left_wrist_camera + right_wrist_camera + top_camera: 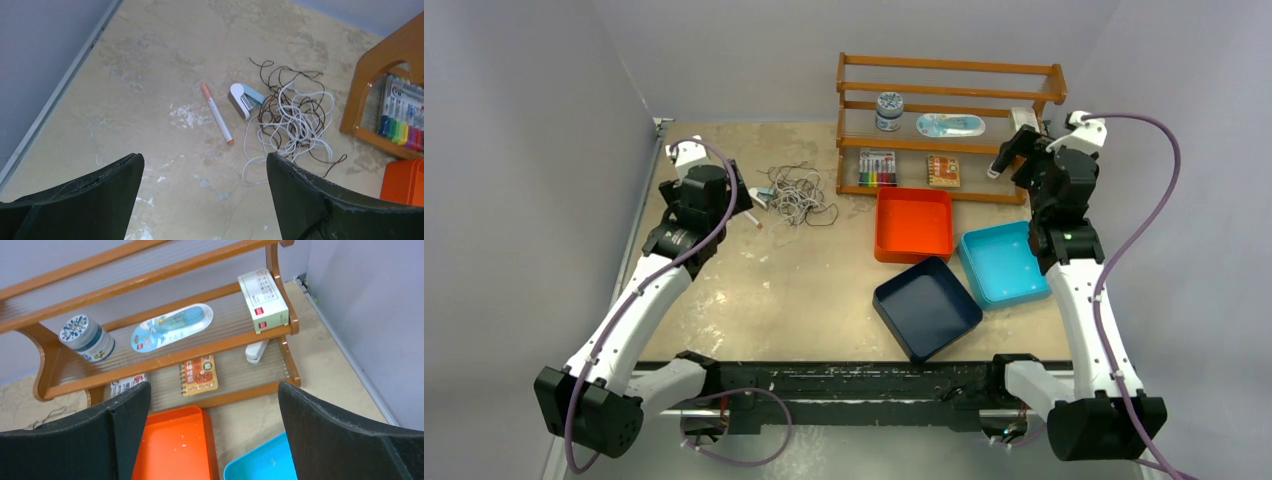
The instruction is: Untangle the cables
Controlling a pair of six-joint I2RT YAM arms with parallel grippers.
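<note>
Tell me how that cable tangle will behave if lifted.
The cables look string-thin and loopy, so they would likely hang limp. White and dark strands interlace, so pulling one probably drags the others.

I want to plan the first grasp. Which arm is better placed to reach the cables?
Left. The left tool, open, hovers just short of the cables, which lie right ahead in its wrist view. The right tool is on the other side, facing the shelf, far from them.
</note>
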